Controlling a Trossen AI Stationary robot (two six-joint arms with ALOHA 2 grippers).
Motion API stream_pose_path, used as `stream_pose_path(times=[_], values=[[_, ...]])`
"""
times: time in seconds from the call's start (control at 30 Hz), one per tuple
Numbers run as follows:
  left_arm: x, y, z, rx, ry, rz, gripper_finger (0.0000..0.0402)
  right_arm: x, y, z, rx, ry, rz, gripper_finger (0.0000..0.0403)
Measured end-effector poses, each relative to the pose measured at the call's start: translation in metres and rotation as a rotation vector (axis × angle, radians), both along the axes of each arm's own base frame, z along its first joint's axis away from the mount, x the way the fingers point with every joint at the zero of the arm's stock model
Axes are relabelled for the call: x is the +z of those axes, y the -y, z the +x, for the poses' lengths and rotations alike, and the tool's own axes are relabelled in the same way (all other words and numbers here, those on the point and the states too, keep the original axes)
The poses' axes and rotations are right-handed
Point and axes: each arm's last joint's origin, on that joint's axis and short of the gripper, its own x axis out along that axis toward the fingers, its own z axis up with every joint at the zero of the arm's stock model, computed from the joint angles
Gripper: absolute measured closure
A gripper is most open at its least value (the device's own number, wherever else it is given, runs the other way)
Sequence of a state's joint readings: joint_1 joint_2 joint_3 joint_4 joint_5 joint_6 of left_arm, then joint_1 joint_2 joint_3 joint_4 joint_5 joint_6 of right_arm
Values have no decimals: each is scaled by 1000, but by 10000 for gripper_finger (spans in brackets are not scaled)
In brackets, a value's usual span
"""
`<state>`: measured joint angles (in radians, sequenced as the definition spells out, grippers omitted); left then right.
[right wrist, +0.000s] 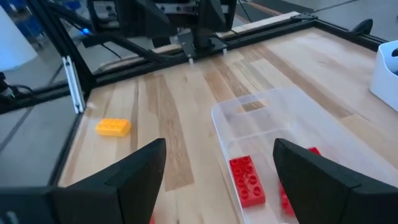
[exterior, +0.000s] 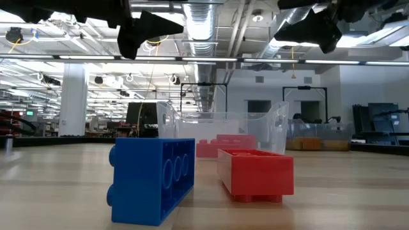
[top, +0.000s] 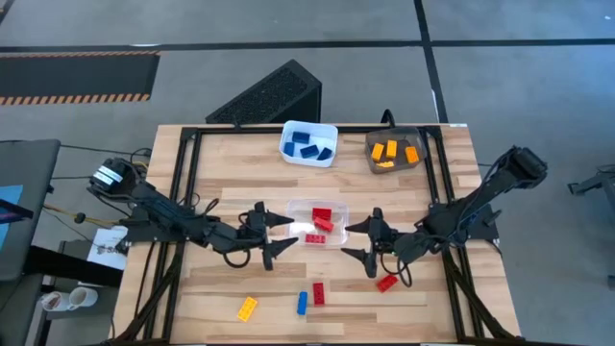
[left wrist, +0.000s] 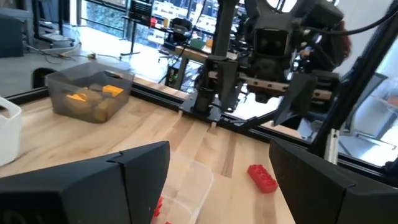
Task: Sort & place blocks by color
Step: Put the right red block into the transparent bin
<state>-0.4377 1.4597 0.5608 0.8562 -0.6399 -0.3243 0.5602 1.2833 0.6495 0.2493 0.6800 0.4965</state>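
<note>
Grey concrete floor (top: pixel 538 77) all around the wooden table (top: pixel 221 173), crossed by dark seams. Black-and-orange hazard striping (top: pixel 77 96) along a dark mat at ten o'clock. Black perforated box (top: pixel 269 94) tilted on the floor at twelve o'clock, just beyond the table edge. Across the table at eye level: a wide industrial hall, white column (exterior: pixel 73 99) at nine o'clock, exposed silver ducting (exterior: pixel 204 19) overhead, rows of bright ceiling lights (exterior: pixel 57 29).

Two black jointed arms, cables looped along them; each claw (top: pixel 273 234) (top: pixel 363 240) has two dark, tapered, wedge-shaped fingers (right wrist: pixel 124 177).
</note>
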Motion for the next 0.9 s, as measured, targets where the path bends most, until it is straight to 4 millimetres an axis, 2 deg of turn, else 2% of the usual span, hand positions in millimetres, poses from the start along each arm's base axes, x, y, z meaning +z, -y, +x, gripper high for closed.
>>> stream_pose_path(times=[0.9], values=[[-1, 1, 0, -32, -6, -18, 139, -1, 3, 1, -15, -6, 7, 85]])
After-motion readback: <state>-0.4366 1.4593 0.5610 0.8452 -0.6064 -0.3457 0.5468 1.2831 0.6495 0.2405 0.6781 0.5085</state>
